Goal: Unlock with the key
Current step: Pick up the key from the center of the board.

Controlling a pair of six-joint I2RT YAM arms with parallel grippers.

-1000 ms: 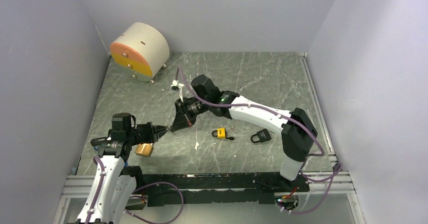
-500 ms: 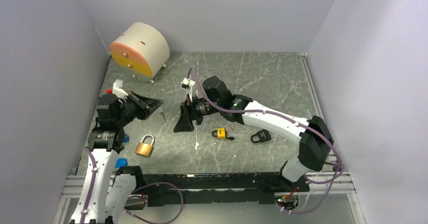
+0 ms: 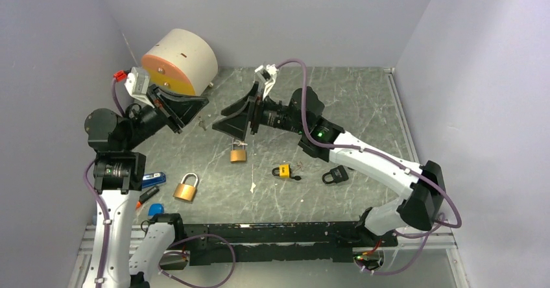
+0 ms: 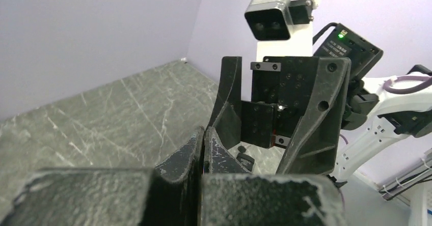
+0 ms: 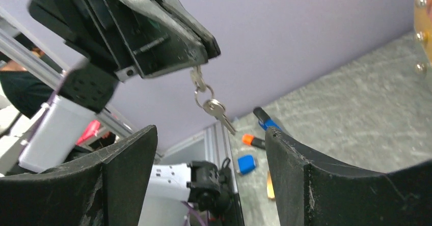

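Observation:
My left gripper [image 3: 201, 115] is raised at the left and shut on the ring of a silver key [image 5: 219, 110], which dangles below its fingertips [image 5: 201, 50]. In the top view the key [image 3: 205, 126] hangs between the two grippers. My right gripper [image 3: 218, 121] faces it, open wide, with nothing between its fingers [image 5: 127, 170]. A brass padlock [image 3: 238, 153] sits just below the right gripper; I cannot tell whether it rests on the table. A second brass padlock [image 3: 185, 187] lies at the front left. In the left wrist view my left gripper [image 4: 204, 133] is shut and the key is hidden.
A yellow padlock [image 3: 281, 170] and a black padlock [image 3: 334, 175] lie in front of the right arm. A beige drum with an orange face [image 3: 178, 64] stands at the back left. Small blue and orange sticks [image 3: 152, 179] lie by the left arm's base.
The left arm rose and swung back-left with the key. The right arm lifted and its gripper opened. A brass padlock now shows beneath it.

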